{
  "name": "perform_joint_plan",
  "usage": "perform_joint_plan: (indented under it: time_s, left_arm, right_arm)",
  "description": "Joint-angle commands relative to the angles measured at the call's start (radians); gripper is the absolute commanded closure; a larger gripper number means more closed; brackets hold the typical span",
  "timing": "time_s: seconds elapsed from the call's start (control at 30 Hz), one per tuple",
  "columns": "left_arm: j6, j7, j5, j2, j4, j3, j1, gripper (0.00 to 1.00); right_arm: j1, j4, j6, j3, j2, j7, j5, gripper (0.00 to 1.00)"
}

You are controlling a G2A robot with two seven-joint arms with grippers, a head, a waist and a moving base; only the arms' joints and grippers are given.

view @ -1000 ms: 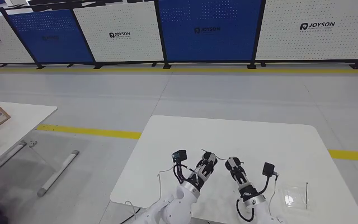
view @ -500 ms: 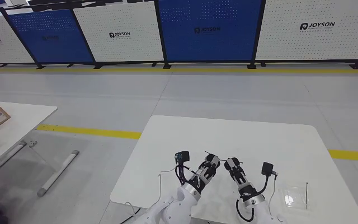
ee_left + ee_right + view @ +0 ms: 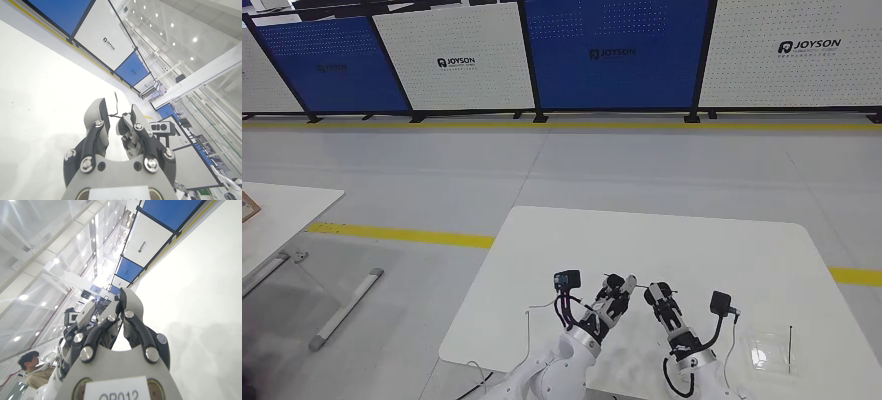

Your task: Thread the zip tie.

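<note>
Well above the near part of the white table [image 3: 662,235], my two grippers meet tip to tip. A thin black zip tie [image 3: 116,102] stands between them, its tail curving up and away. My right gripper [image 3: 119,298] [image 3: 654,292] is shut on the tie, whose small black head [image 3: 116,297] pokes out at the fingertips. My left gripper [image 3: 117,106] [image 3: 622,285] is open, its pads on either side of the tie's strand. One end of the strand lies close to one left pad [image 3: 105,113]; whether they touch is unclear.
A clear plastic bag [image 3: 762,353] and a second black zip tie [image 3: 790,345] lie on the table to the right of the arms. The table's far half is bare white. Another table [image 3: 277,215] stands off to the left across a gap of floor.
The left gripper has shifted slightly toward the right gripper, narrowing the gap between them. The right arm has barely moved.
</note>
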Motion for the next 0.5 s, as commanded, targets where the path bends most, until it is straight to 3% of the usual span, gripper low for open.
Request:
perform_joint_plan:
  time_s: [0.0,0.17,0.47]
  left_arm:
    - [0.0,-0.001,0.003,-0.001,0.001,0.0,0.0,0.83]
    - [0.008,-0.006,0.009,-0.004,0.007,0.003,-0.004,0.89]
    - [0.015,-0.021,0.009,-0.01,0.016,0.005,-0.01,0.89]
  right_arm:
    - [0.001,0.0,0.001,-0.001,-0.001,-0.001,-0.002,1.0]
    - [0.0,-0.002,-0.004,-0.002,-0.001,-0.003,-0.006,1.0]
    - [-0.003,-0.005,-0.015,-0.001,-0.002,0.001,-0.004,1.0]
